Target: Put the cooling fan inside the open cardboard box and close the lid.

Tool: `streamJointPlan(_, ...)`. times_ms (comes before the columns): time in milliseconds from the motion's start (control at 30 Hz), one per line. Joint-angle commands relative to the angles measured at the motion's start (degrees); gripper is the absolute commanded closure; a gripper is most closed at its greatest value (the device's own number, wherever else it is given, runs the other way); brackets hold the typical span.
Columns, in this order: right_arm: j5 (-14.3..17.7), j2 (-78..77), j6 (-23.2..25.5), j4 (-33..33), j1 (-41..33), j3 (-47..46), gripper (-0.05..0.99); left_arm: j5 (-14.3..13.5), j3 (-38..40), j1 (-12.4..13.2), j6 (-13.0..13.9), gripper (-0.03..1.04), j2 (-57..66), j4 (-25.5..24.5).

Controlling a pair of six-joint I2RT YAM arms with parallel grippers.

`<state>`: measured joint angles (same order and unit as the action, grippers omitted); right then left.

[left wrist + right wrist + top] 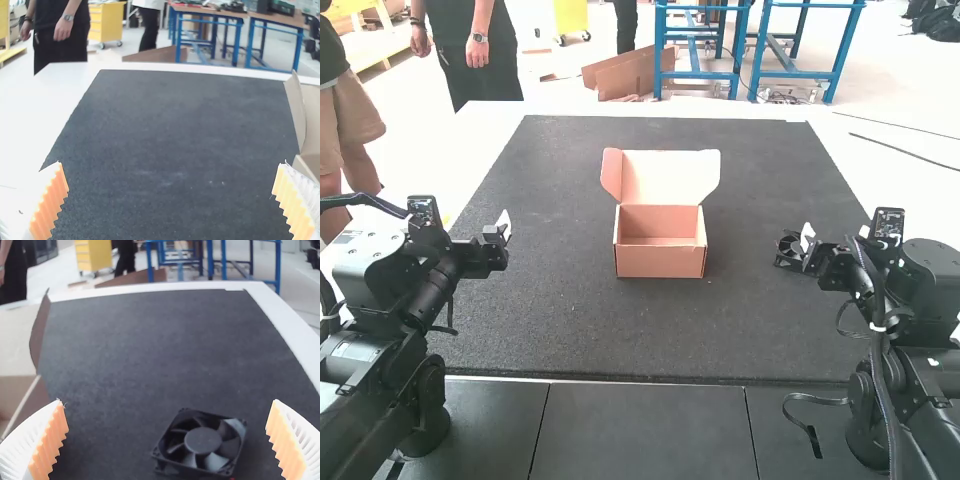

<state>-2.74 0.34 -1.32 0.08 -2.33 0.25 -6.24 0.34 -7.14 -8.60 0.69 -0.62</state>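
Observation:
An open cardboard box (660, 240) stands in the middle of the black mat, its lid (660, 177) raised at the back. A black square cooling fan (788, 249) lies flat on the mat to the box's right. My right gripper (810, 246) hovers open right beside it; in the right wrist view the fan (201, 444) lies between the white ribbed fingers (42, 445). My left gripper (500, 228) hangs open above the mat's left edge, well away from the box. Its orange pads (49, 201) hold nothing, and the box's edge (302, 125) shows at one side.
The black mat (550, 300) covers most of the white table (410, 170). Bare mat lies in front of and around the box. People stand beyond the table's far left corner.

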Motion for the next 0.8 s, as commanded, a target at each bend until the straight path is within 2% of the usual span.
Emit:
streamJointPlan(0, -0.77, -0.43, -0.52, -0.08, 0.39, -0.25, 0.02, -0.26, -0.34, 0.19, 0.51, 0.04, -0.69, 0.54)
streamJointPlan(133, -0.77, -0.43, 0.97, 1.24, 0.39, -0.25, 0.02, -0.26, -0.43, 0.11, 1.39, 0.04, -0.69, 1.50)
streamJointPlan(267, -0.86, -0.43, 0.97, 6.16, 0.39, -0.34, 0.02, -0.18, -0.34, 0.19, 2.54, 0.04, -0.69, 3.52)
streamJointPlan(367, -0.60, -0.43, 0.88, 9.42, 0.48, -0.25, 0.02, 0.00, -0.34, 0.11, 4.65, 0.04, -0.69, 7.65)
streamJointPlan(533, 1.60, -0.43, 0.88, 15.57, 0.75, -0.08, 0.02, 1.23, -0.25, 0.19, 5.52, 0.04, -0.69, 14.42)
streamJointPlan(633, 2.39, -0.43, 0.88, 15.13, 0.83, 1.77, 0.02, 1.32, 0.54, 0.11, 6.93, 0.04, -0.69, 15.83)
streamJointPlan(767, 3.18, -0.43, 0.80, 14.34, 0.83, 3.88, 0.02, 1.41, 2.03, 0.11, 7.11, 0.04, -0.69, 15.83)
